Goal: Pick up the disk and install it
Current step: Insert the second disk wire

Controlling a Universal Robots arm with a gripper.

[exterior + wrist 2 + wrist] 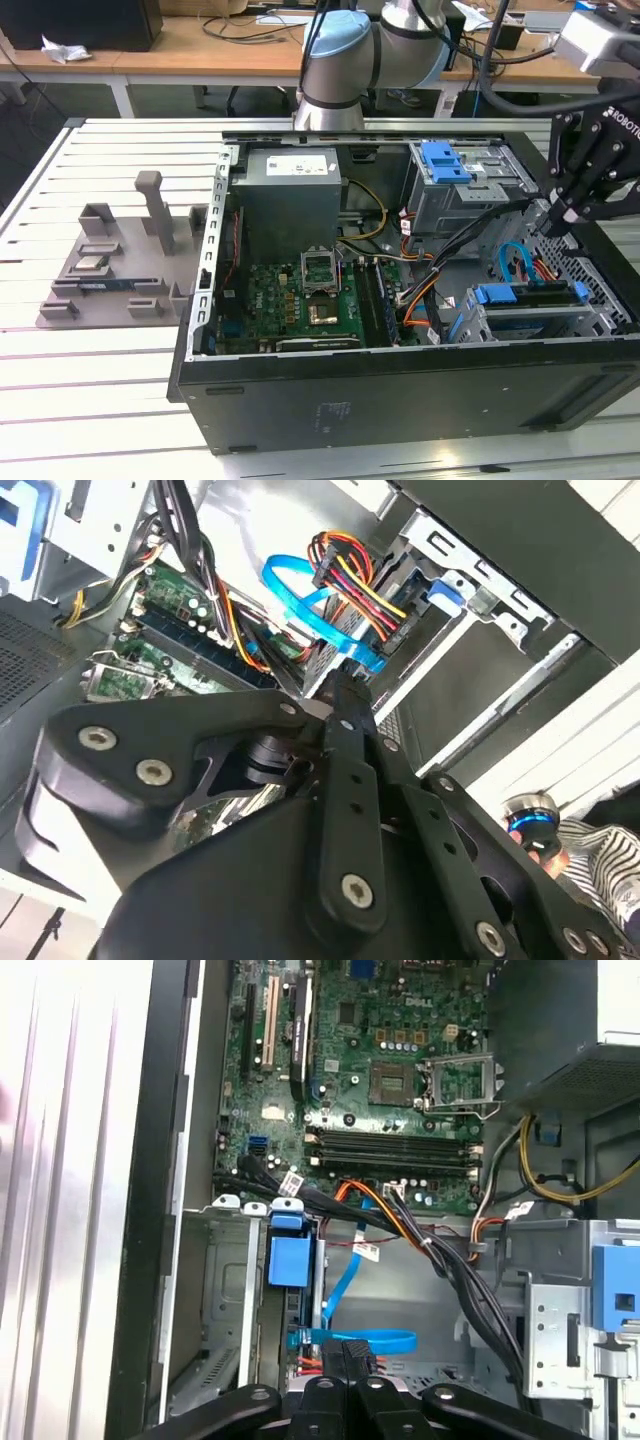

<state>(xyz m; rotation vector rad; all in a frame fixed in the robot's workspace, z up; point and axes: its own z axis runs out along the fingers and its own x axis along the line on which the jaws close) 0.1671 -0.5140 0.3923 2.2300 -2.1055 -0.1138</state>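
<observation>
The disk (530, 312) sits edge-up in the lower drive bay at the front right corner of the open computer case (400, 400), with its blue rails along the top. In the first wrist view, its blue rail end (290, 1258) shows in the metal bay. My black gripper (548, 225) hangs just above the case's right end, over the bay and the cables. In both wrist views the fingertips meet with nothing between them (347, 1358) (342, 692), close to the blue data cable (355, 1338) and the coloured power wires (345, 565).
A blue latch piece (445, 160) tops the upper metal drive cage. The motherboard (310, 295) and the power supply (290, 195) fill the case's left half. Black cable bundles (430, 1245) cross the middle. A grey fixture (120, 260) with small parts stands on the table at the exterior view's left.
</observation>
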